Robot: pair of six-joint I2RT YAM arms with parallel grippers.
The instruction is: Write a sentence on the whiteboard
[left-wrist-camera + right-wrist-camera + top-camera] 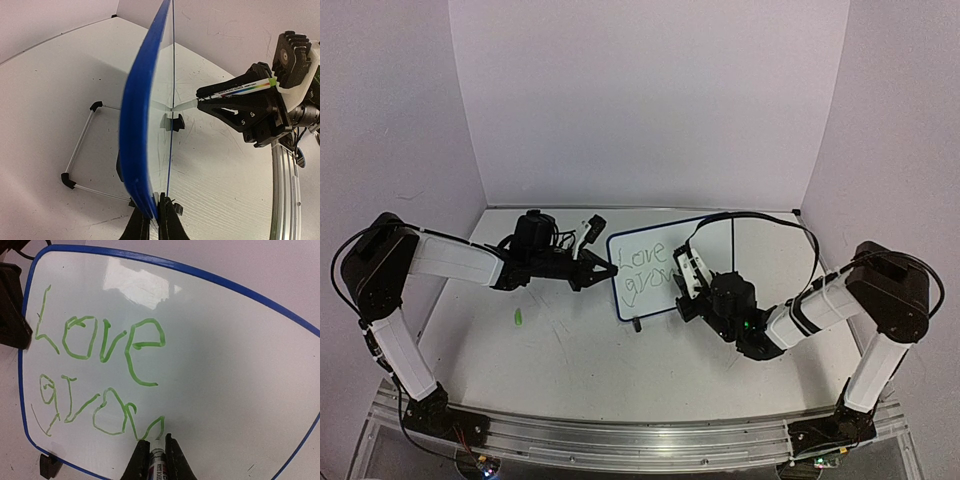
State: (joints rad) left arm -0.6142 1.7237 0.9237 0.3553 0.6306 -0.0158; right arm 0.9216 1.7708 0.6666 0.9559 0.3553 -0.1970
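The whiteboard (pixel 235 370) stands upright on the counter (pixel 570 350). Its green sentence (pixel 131 355) shows "Love" and roughly "grow", so it seems unfinished. The left tool (pixel 155 215) clamps the whiteboard's left edge. The right tool (pixel 156 440) grips a marker (pixel 156 460) against its lower middle.

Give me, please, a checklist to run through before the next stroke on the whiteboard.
1. Left gripper clamped on whiteboard edge: ok.
2. Right gripper shut on marker: ok.
3. Marker tip touching the board: ok.
4. Sentence complete: not ok, second line unfinished.
5. Bare board right of the last letter: ok.
6. Ink left in marker: cannot tell.
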